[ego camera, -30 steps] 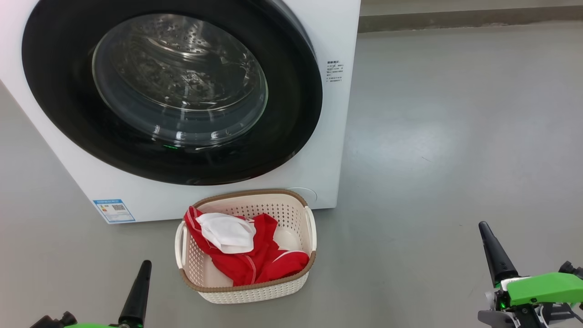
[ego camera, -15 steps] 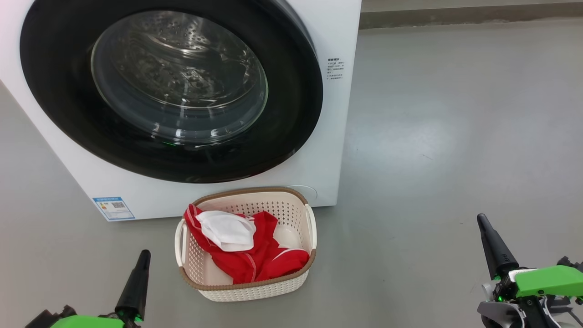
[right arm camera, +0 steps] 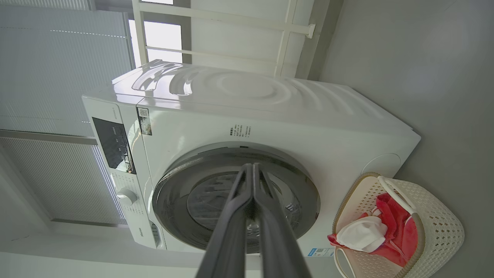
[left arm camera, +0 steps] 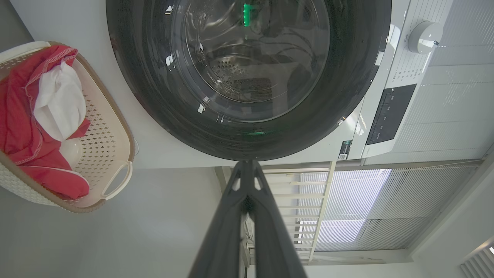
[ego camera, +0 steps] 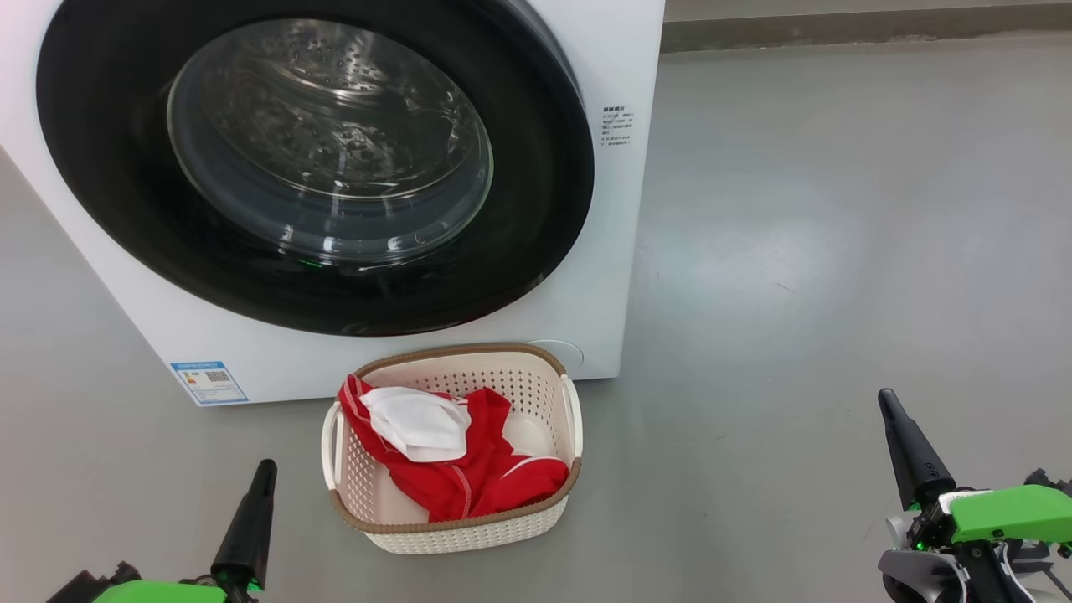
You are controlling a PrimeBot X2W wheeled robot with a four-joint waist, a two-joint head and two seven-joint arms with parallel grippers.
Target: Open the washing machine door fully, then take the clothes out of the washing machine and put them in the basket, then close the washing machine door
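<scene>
Resting low, pinched shut and empty, the left claw [ego camera: 261, 481] and right claw [ego camera: 898, 431] flanked the basket [ego camera: 456, 356], which sat ahead between them holding the clothes [ego camera: 469, 490]. Beyond it the washing machine door [ego camera: 536, 209] lay shut, so seemingly nothing was left to grip.

Left tool [ego camera: 264, 471] and right tool [ego camera: 887, 402] hang low, each with its 2 fingers pressed together.

Grey floor [ego camera: 837, 251], white slatted window blinds [right arm camera: 46, 77]
</scene>
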